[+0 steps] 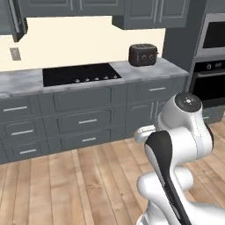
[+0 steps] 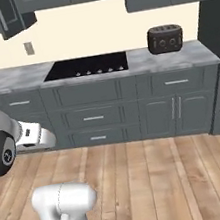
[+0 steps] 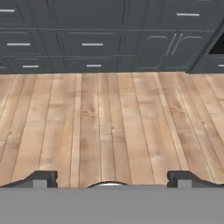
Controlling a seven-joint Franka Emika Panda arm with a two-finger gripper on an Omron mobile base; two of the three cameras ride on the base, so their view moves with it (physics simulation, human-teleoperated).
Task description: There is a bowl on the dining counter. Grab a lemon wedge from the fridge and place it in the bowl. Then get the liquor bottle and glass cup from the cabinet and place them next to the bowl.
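**Me:** Hand view has my tool [image 3: 112, 178] looking down along the wooden floor [image 3: 109, 127]. One dark fingertip [image 3: 41, 178] rises at the lower left and the other at the lower right, well apart, so the jaws are spread as wide as they go.

**Other:** Anything between them?

**Me:** Nothing. Only floorboards show in the gap, and neither fingertip touches a thing. Beyond the boards runs a row of grey drawers [image 3: 92, 43] with pale handles, and cabinet doors [image 3: 168, 43] to their right.

**Other:** And the bowl, the lemon wedge, the bottle, the cup?

**Me:** I cannot tell where they are; I cannot point to any of them from where I stand.

**Other:** What is on the surface ahead?

**Me:** From the left base view, a grey marble surface [image 1: 22, 81] carries a black cooktop [image 1: 81, 74] set into it, and a dark toaster [image 1: 143, 54] stands to its right, near but apart from the cooktop. A wall oven [image 1: 210, 83] sits at the right edge, and upper cabinets [image 1: 145, 13] hang above, one door open at the upper left. My white arm [image 1: 178, 145] is folded low at the lower right, over the floor.
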